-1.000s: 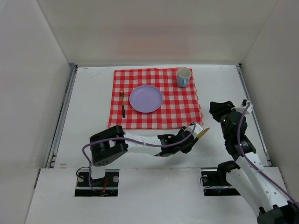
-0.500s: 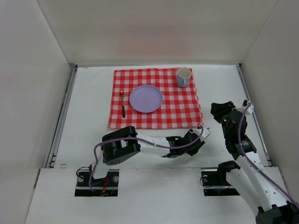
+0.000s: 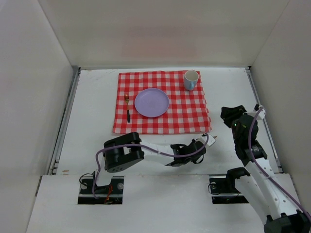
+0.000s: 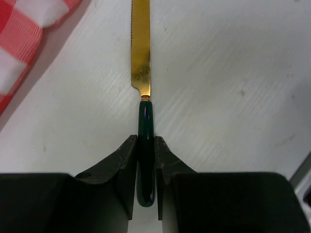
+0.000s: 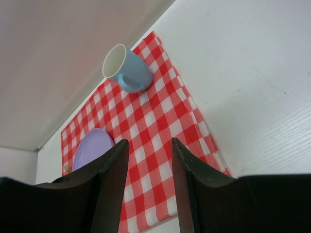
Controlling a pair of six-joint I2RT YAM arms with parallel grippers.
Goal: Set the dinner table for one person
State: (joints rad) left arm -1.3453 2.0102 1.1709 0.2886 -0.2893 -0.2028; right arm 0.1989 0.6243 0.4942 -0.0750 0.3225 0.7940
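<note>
Over the one white surface (image 3: 87, 126) that fills the work area and carries one checked cloth (image 3: 189, 114), one lilac plate (image 3: 151, 102), one blue mug (image 3: 190, 80) and one fork (image 3: 128, 109), the left fingers (image 4: 124, 165) pinch the one knife (image 4: 141, 48) by its handle just off the cloth's near right corner, while the right fingers (image 5: 109, 179) hang spread and empty, so the knife-placing step probably next calls for laying it right of the plate.
</note>
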